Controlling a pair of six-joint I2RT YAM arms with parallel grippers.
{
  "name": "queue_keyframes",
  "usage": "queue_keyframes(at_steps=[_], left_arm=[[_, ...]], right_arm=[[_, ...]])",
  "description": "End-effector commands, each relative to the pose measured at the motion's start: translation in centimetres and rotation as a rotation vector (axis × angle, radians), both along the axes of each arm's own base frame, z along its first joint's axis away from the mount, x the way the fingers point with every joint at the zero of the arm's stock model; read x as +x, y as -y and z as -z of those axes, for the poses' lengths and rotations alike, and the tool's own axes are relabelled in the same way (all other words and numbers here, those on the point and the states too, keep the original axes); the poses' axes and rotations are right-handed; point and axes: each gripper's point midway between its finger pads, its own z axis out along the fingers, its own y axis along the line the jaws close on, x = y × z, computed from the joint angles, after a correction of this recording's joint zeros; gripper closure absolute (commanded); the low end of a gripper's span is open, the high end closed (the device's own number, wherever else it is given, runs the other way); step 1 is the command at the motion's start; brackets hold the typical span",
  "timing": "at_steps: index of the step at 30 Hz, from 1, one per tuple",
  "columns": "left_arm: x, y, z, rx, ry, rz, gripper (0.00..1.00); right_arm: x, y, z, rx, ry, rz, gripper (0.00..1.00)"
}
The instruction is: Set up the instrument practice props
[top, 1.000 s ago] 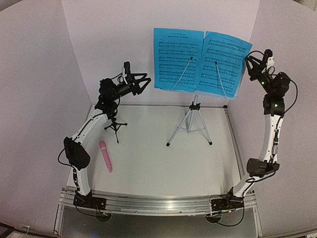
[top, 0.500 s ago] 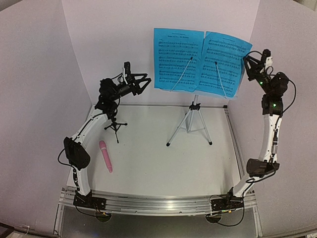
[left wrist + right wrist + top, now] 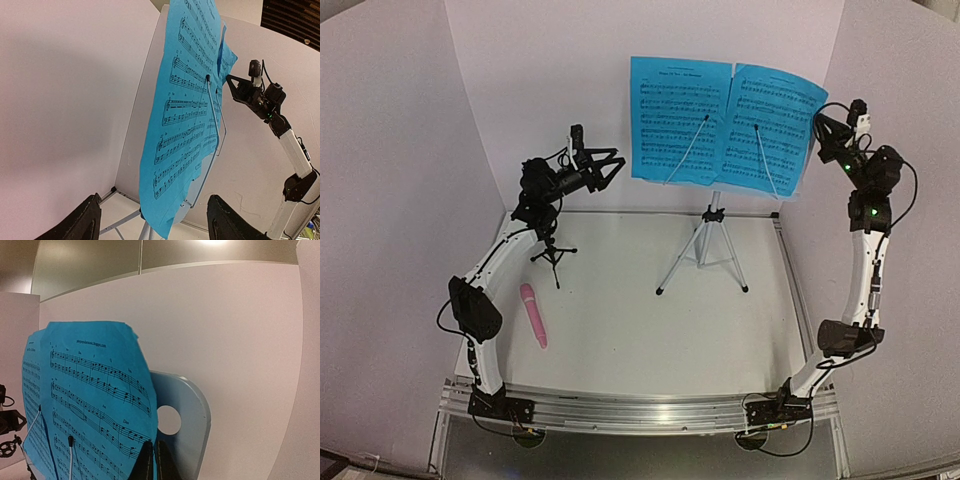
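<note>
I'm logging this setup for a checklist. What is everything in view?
music stand: one, pale blue on silver tripod, back centre
left page: one, blue, on the stand
right page: one, blue, beside it
microphone: one, pink, lying front left
mic holder: one, black, standing behind the microphone
table: one, white, under everything
left pincer: one, black, open, left of the pages
right pincer: one, black, shut on right page's edge

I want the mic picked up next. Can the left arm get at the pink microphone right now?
Probably yes: the pink microphone lies uncovered on the table beside that arm, and the left pincer is open and empty.
</note>
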Motion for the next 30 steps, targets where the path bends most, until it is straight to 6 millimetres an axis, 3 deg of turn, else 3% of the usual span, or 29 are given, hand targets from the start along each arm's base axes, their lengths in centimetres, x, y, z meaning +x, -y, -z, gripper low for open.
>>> queue_keyframes(at_steps=[1, 26, 30], left_arm=[[-0.9, -0.5, -2.4, -0.026, 0.062, 0.005, 0.27], [-1.1, -0.6, -2.4, -0.015, 0.075, -0.001, 0.27], [-1.1, -0.6, -2.5, -0.017, 0.078, -0.001, 0.27]], right_arm=[[-0.2, 0.0, -0.6, -0.004, 0.03, 0.011, 1.0], [-1.9, 1.1, -2.9, -0.202, 0.148, 0.186, 1.0], [-1.6, 0.8, -2.1, -0.222, 0.125, 0.166, 1.0]])
